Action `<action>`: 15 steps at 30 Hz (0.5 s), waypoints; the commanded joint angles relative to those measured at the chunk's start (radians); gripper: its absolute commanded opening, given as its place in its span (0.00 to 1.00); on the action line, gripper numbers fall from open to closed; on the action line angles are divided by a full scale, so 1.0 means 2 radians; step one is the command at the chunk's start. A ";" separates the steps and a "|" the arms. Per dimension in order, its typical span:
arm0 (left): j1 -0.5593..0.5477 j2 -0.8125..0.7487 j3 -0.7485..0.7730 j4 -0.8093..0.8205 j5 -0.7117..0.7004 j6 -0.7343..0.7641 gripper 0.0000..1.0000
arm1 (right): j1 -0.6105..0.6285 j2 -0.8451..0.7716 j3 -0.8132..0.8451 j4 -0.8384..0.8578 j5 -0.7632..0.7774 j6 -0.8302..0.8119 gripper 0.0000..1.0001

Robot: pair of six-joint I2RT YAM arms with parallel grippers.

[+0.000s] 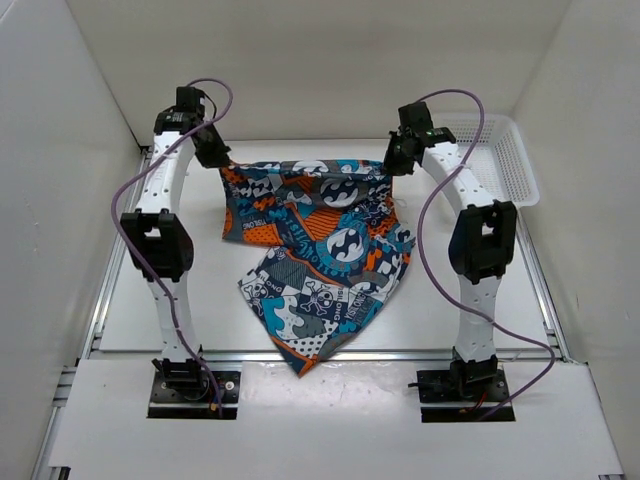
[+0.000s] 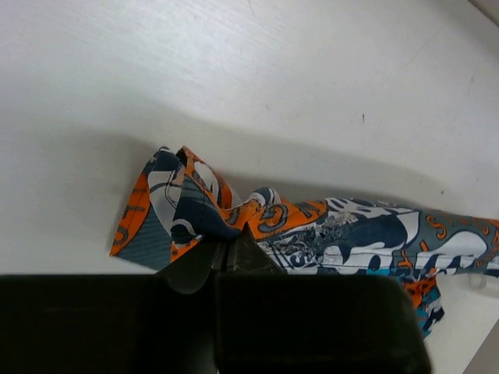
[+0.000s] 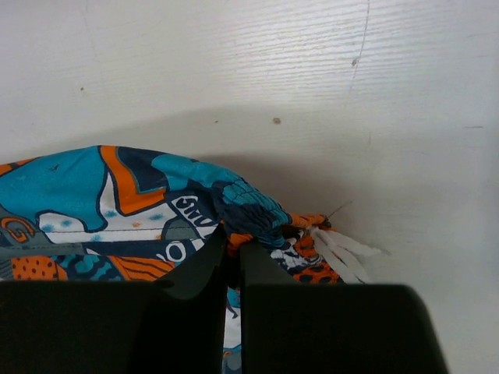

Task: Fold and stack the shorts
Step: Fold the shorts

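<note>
The shorts point(image 1: 320, 240), printed in teal, orange, white and navy with round motifs, hang stretched between my two grippers at the back of the table. Their lower part trails forward on the table to the near edge. My left gripper point(image 1: 218, 157) is shut on the left corner of the waistband, seen in the left wrist view point(image 2: 228, 243). My right gripper point(image 1: 392, 160) is shut on the right corner, seen in the right wrist view point(image 3: 234, 245), next to white drawstring ends point(image 3: 343, 253).
A white plastic mesh basket point(image 1: 495, 155) stands at the back right, just behind the right arm. White walls enclose the table point(image 1: 160, 290) on the left, right and back. Purple cables loop off both arms.
</note>
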 commanded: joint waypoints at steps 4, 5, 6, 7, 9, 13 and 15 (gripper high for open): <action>-0.018 -0.224 -0.151 0.000 -0.059 0.031 0.10 | -0.029 -0.096 -0.084 -0.032 0.045 -0.006 0.00; -0.029 -0.250 -0.176 0.000 -0.054 0.031 0.10 | -0.034 -0.107 -0.098 -0.032 0.045 -0.006 0.00; -0.051 -0.303 -0.200 0.000 -0.046 0.027 0.10 | -0.034 -0.117 -0.112 -0.032 0.045 -0.006 0.00; -0.063 -0.329 -0.251 0.004 -0.033 0.018 0.10 | -0.034 -0.138 -0.140 -0.032 0.051 -0.006 0.00; -0.098 -0.400 -0.303 0.004 -0.033 0.003 0.10 | -0.047 -0.167 -0.168 -0.032 0.051 -0.006 0.00; -0.175 -0.483 -0.437 0.012 0.012 -0.058 0.10 | -0.069 -0.208 -0.244 -0.014 0.051 -0.002 0.00; -0.205 -0.505 -0.479 0.018 0.034 -0.082 0.10 | -0.075 -0.234 -0.285 -0.014 0.046 -0.002 0.00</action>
